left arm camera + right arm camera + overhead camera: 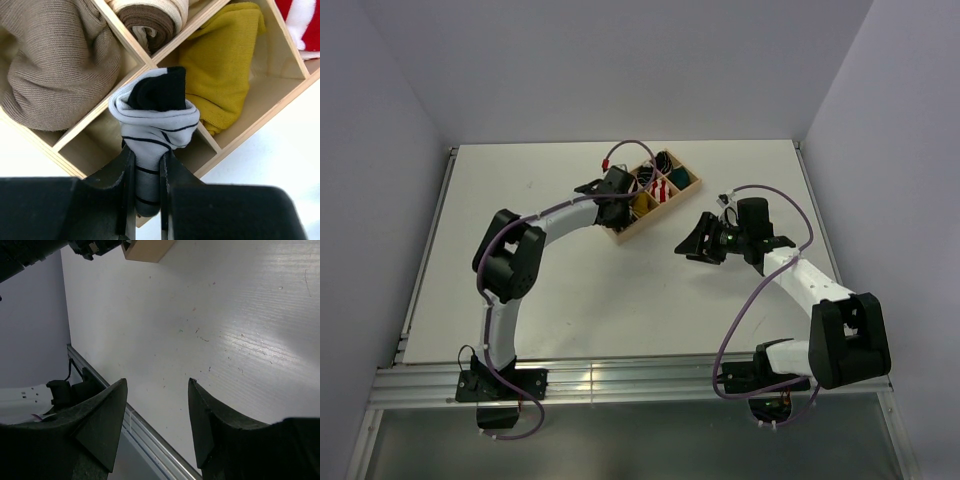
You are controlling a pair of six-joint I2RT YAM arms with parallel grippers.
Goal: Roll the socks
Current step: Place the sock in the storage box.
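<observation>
Two arms show from above: my left gripper (613, 197) is out at the wooden divided box (620, 237) at the far middle of the table (570, 300), while my right gripper (705, 242) hangs over the tabletop just right of it.

At my left wrist, the jaws are clamped on the tail of the rolled striped sock (155, 120), which sits over a compartment next to the one with the mustard-yellow sock (225, 65). It is light, soft knit. I judge the roll will spring loose unless it is pinched across its layers.

At my right wrist, the fingers stand apart and hold nothing.
</observation>
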